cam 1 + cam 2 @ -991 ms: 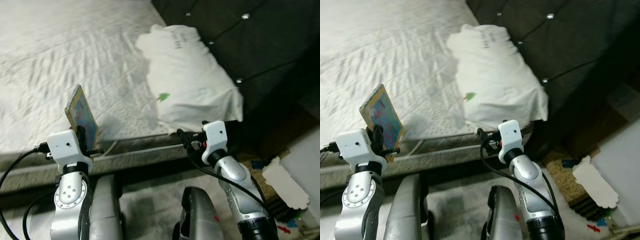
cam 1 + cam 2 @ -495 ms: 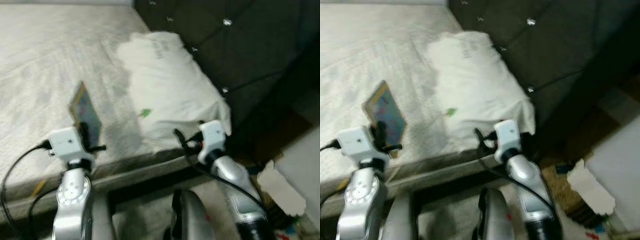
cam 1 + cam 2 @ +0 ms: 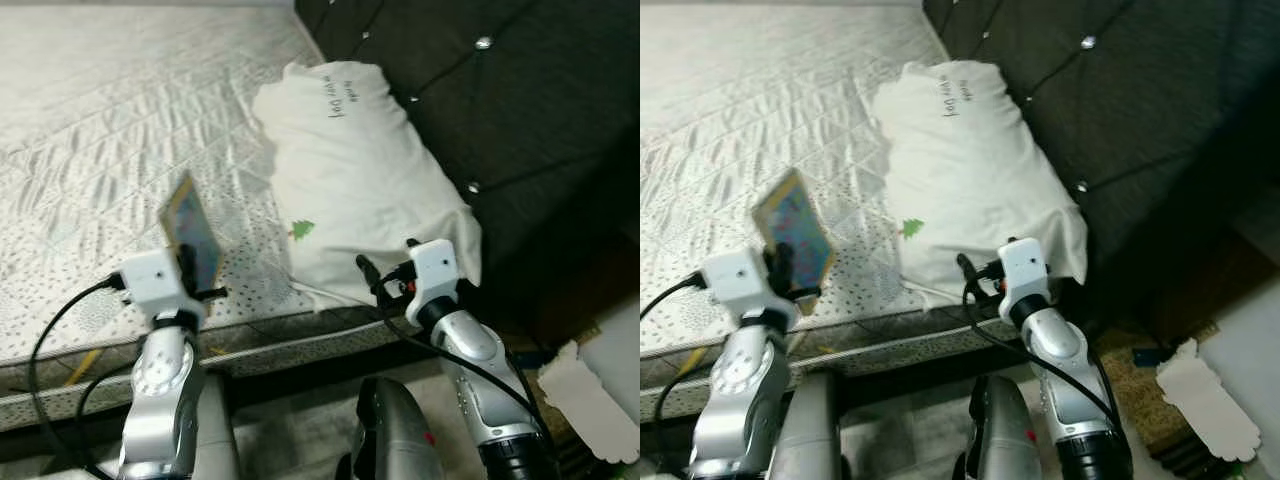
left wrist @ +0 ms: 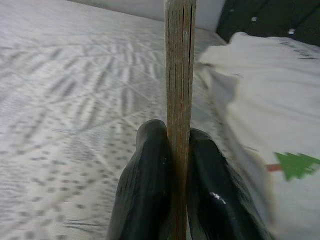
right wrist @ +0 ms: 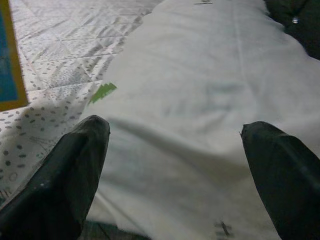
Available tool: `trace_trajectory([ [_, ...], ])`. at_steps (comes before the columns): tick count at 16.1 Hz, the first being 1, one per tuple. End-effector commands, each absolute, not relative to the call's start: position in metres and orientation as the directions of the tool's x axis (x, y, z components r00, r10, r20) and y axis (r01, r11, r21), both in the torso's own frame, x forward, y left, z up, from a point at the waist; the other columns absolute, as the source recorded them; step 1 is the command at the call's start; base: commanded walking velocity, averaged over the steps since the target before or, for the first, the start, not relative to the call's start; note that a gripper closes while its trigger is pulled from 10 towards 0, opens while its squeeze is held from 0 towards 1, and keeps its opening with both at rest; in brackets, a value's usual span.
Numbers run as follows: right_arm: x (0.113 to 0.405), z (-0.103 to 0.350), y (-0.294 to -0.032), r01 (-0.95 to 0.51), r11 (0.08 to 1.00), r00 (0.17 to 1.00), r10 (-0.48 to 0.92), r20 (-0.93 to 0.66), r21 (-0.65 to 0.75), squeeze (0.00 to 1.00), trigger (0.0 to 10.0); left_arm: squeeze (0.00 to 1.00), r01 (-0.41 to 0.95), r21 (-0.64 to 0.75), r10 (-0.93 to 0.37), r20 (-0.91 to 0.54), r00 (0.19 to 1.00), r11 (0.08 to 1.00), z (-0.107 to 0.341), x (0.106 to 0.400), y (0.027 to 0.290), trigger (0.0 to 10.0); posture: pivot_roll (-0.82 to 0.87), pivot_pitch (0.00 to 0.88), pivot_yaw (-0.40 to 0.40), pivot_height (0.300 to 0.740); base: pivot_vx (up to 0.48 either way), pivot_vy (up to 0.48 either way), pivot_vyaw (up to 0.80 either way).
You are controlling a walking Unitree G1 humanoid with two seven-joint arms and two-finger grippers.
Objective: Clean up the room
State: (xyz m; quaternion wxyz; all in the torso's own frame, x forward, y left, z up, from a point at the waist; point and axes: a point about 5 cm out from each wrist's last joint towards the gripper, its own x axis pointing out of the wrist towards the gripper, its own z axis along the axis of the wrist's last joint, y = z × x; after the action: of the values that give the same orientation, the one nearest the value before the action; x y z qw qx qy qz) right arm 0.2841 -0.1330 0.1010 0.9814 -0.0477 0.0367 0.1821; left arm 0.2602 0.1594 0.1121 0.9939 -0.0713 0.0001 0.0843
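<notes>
My left gripper [image 3: 190, 268] is shut on a thin book [image 3: 191, 230] with a yellow border and blue cover, held upright above the front edge of the bed. The left wrist view has the book [image 4: 179, 95] edge-on between both black fingers [image 4: 147, 190]. My right gripper [image 5: 182, 165] is open, its fingers [image 5: 70, 175] wide apart just before the near end of a white pillow [image 3: 360, 170] with a small green tree mark [image 3: 300, 229]. The pillow lies on the mattress [image 3: 110, 140] against the dark headboard.
A dark tufted headboard [image 3: 500, 90] runs along the right of the bed. The bed's front edge and frame [image 3: 290, 340] lie just ahead of my arms. Brown floor with a white cardboard piece [image 3: 585, 385] and small clutter lies at the lower right.
The camera has shifted and sharpened; the bed and pillow sit more squarely ahead. The left gripper still holds the book upright, and the right gripper stays open near the pillow's end.
</notes>
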Motion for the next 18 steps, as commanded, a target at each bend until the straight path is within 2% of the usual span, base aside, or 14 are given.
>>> trace_trajectory([
  [1,0.283,0.099,-0.136,-0.356,0.932,0.932,0.348,-0.099,-0.074,0.0,10.0,0.0,-0.136,-0.178,0.141,0.016,0.99,0.975,0.117,0.264,0.152,10.0,0.02,0.07,-0.091,0.557,0.0,0.0,0.0],
  [3,0.283,0.1,-0.136,-0.353,0.933,0.933,0.346,-0.096,-0.072,0.0,10.0,0.0,-0.104,-0.205,0.111,0.023,0.994,0.973,0.113,0.272,0.154,10.0,-0.01,0.069,-0.092,0.557,0.0,0.0,0.0],
  [6,0.283,0.106,-0.144,-0.331,0.941,0.942,0.326,-0.083,-0.062,0.0,10.0,0.0,-0.072,-0.259,0.105,0.114,0.988,0.963,0.116,0.294,0.162,10.0,-0.05,0.082,-0.101,0.557,0.0,0.0,0.0],
  [7,0.283,0.108,-0.146,-0.328,0.943,0.943,0.323,-0.08,-0.062,0.0,10.0,0.0,-0.08,-0.269,0.121,0.141,0.983,0.96,0.119,0.3,0.166,10.0,-0.07,0.091,-0.105,0.557,0.0,0.0,0.0],
  [8,0.282,0.111,-0.154,-0.311,0.947,0.949,0.305,-0.074,-0.081,0.0,10.0,0.0,-0.147,-0.277,0.196,0.157,0.968,0.95,0.118,0.312,0.179,10.0,-0.1,0.096,-0.11,0.557,0.0,0.0,0.0],
  [10,0.28,0.114,-0.165,-0.292,0.95,0.956,0.284,-0.079,-0.111,0.0,10.0,0.0,-0.201,-0.343,0.259,0.131,0.957,0.918,0.115,0.322,0.189,10.0,-0.13,0.101,-0.112,0.557,0.0,0.0,0.0],
  [11,0.28,0.115,-0.173,-0.277,0.953,0.96,0.269,-0.08,-0.126,0.0,10.0,0.0,-0.228,-0.423,0.293,0.095,0.951,0.877,0.11,0.33,0.193,10.0,-0.15,0.105,-0.114,0.557,0.0,0.0,0.0],
  [13,0.278,0.117,-0.177,-0.273,0.952,0.961,0.264,-0.079,-0.137,0.0,10.0,0.0,-0.242,-0.459,0.294,0.044,0.955,0.855,0.1,0.336,0.194,10.0,-0.17,0.109,-0.115,0.557,0.0,0.0,0.0],
  [16,0.276,0.12,-0.178,-0.274,0.951,0.961,0.265,-0.078,-0.146,0.0,10.0,0.0,-0.245,-0.525,0.261,-0.044,0.964,0.815,0.082,0.34,0.193,10.0,-0.2,0.111,-0.116,0.557,0.0,0.0,0.0],
  [18,0.274,0.122,-0.181,-0.273,0.949,0.961,0.264,-0.077,-0.156,0.0,10.0,0.0,-0.205,-0.55,0.192,-0.081,0.978,0.81,0.074,0.345,0.186,10.0,-0.21,0.11,-0.116,0.557,0.0,0.0,0.0],
])
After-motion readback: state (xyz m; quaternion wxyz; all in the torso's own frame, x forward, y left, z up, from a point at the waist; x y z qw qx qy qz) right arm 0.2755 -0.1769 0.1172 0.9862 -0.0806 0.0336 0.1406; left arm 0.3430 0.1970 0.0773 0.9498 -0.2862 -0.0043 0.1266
